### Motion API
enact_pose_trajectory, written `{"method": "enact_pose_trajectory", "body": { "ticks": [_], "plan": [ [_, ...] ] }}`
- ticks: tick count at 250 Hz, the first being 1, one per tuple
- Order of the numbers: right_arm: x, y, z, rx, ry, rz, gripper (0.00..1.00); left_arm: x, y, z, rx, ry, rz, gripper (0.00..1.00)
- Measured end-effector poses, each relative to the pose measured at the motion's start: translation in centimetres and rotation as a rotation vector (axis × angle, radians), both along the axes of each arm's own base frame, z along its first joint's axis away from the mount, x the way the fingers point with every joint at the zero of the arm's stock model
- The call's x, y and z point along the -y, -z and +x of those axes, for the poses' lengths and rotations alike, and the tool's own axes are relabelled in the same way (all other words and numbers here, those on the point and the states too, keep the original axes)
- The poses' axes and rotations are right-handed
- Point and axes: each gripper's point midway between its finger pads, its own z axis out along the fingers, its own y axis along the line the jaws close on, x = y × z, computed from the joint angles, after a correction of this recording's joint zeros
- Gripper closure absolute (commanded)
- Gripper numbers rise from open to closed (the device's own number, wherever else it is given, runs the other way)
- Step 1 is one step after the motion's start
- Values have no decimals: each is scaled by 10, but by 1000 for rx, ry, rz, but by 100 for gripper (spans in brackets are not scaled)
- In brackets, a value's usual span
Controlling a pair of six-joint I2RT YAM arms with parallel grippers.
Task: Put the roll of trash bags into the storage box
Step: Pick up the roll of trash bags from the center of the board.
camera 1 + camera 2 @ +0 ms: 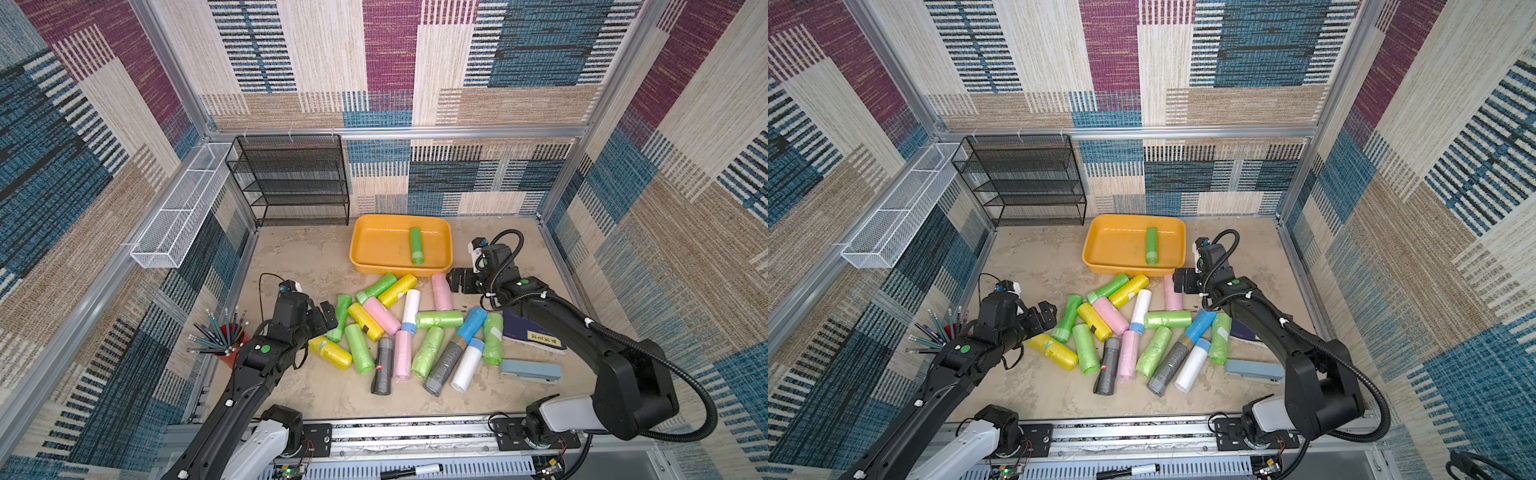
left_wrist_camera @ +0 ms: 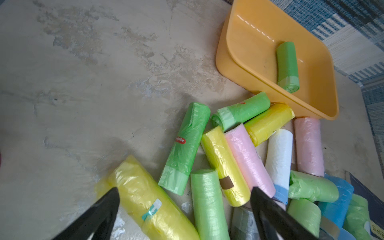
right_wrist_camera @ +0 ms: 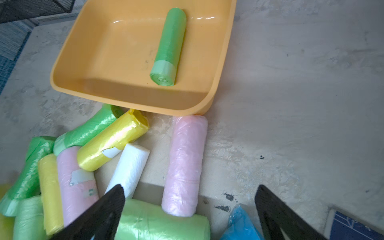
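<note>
While one green roll (image 1: 417, 245) lies inside the box (image 1: 399, 217), the left gripper (image 1: 322, 316) and right gripper (image 3: 189, 187) hang wide and empty; the right should straddle the pink roll (image 3: 185, 162) (just beside the box) mid-length.

Storage box (image 1: 358, 249) orange-yellow; green roll (image 1: 416, 245) inside it, pale-green end band. Pink roll (image 3: 185, 166) just ahead of black right tool (image 3: 189, 187). Bench (image 1: 291, 266) mottled beige-grey; walls (image 1: 390, 50) woven patchwork: blue, maroon, cream, tan.

The left arm (image 1: 249, 374) and right arm (image 1: 615, 357) are matte black with white base housings (image 1: 569, 411), each bearing a round green sticker (image 1: 266, 348) and white cable clips (image 1: 227, 402). Black cables (image 1: 706, 399) loop alongside; the fingers (image 2: 97, 218) taper, black.
</note>
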Motion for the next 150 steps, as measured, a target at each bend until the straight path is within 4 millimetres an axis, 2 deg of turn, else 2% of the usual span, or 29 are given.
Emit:
{"method": "enact_pose_trajectory", "body": {
  "ticks": [35,150],
  "plan": [
    [-7,-5,-15,22,-51,54,1,-2,21,-11,-60,-37,-31,7],
    [-17,0,-44,40,-136,144,1,5,68,-40,-215,-89,-145,10]
  ]
}}
